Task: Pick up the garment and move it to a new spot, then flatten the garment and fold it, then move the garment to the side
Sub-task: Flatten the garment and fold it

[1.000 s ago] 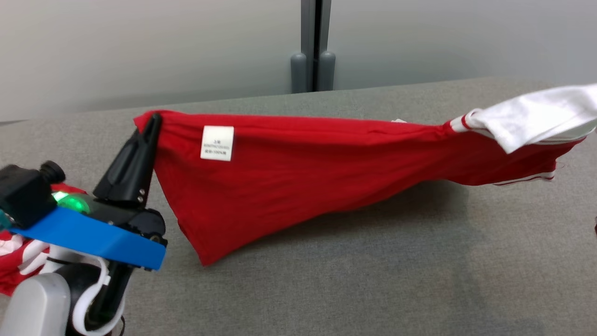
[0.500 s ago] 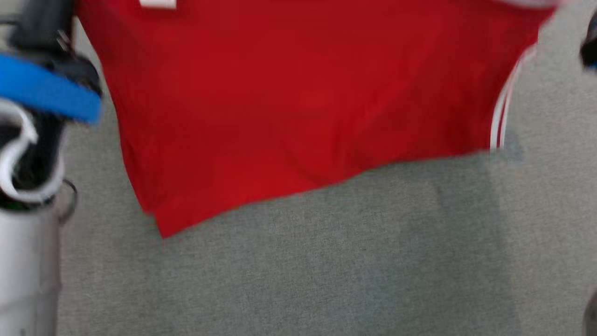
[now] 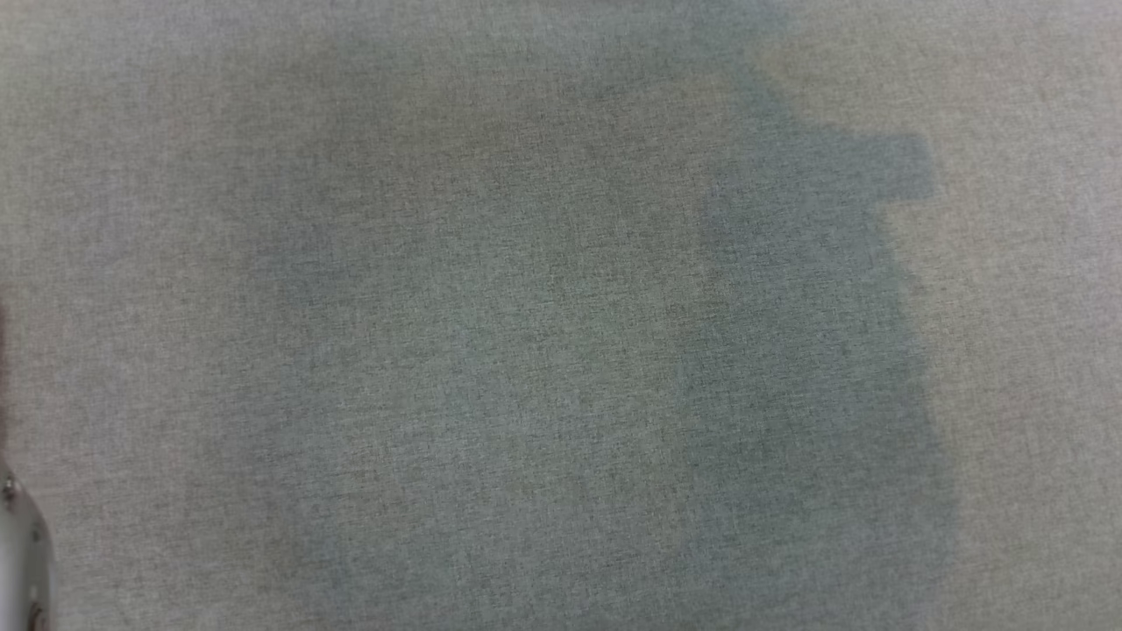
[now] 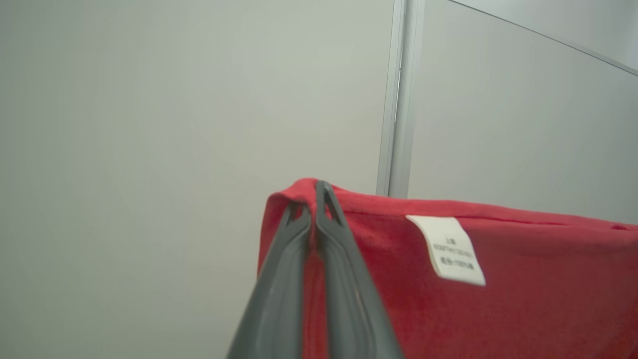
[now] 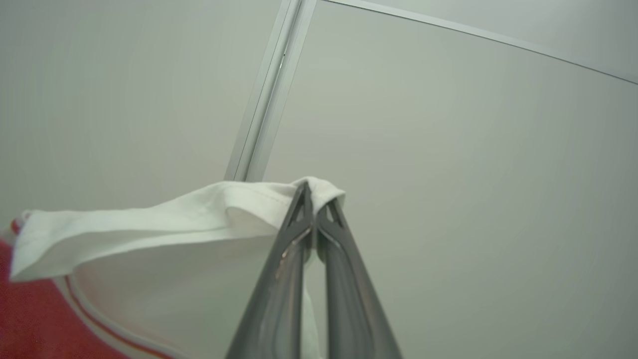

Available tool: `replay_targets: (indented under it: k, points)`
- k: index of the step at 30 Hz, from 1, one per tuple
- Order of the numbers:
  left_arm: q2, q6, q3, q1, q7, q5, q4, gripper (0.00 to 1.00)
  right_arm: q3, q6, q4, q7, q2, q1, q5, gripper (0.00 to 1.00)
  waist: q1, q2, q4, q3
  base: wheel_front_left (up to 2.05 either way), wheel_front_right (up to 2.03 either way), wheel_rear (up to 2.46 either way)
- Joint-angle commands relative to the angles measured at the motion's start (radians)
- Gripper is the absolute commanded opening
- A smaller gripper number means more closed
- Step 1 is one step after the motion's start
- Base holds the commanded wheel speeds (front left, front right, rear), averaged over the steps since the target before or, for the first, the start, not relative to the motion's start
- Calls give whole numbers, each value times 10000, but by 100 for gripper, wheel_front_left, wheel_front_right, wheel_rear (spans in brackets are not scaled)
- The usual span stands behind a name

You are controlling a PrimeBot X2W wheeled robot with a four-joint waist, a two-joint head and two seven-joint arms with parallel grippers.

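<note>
— So, how far along is the robot with the garment (image 4: 498, 309)?

— Early on, by the look of it. The garment is up in the air, stretched between the two arms. The left gripper (image 4: 317, 192) has its fingers pinched tight on a red corner, near the white label (image 4: 452, 249). The right gripper (image 5: 311, 199) is clamped the same way on a fold of the white sleeve (image 5: 149, 219), or possibly the collar; that wrist view sits too close to say.

— Picked up, then. And the rest?

— Setting it down at a new spot, flattening, folding and moving it aside all seem to be ahead. Nothing about the cloth looks folded: it hangs as one loose sheet from the two pinched points.

— Anything in the way?

— Very little. The head view looks straight down on the grey fabric-covered table (image 3: 175, 131), with a broad shadow (image 3: 815, 307) lying across it, which suggests the lifted cloth is overhead there. Behind the garment stand plain wall panels (image 4: 149, 124) joined by a metal post (image 4: 396, 99). The real concern is the cloth bunching as it comes down.
</note>
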Motion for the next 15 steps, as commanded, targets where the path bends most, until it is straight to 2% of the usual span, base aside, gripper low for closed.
replay_targets:
  k: [1,8,10,15]
  points:
    - [-81,-39,-108,10,-215,28,133,0,-14,1,174,-144,-116,118,-53,0,0,0,-10,-26,0,0,0]
    - [-85,-166,-760,1541,-1431,249,810,0,539,1,688,-374,-470,2298,289,0,0,0,2,16,0,0,0]
    - [-55,-187,-982,2212,-1635,409,1074,0,555,1,673,-331,-402,3311,689,0,0,0,20,-3,0,0,0]
    - [-509,-215,-1348,4277,-1888,182,1733,0,510,1,2,521,-254,6320,1774,0,0,0,178,-425,0,0,0]
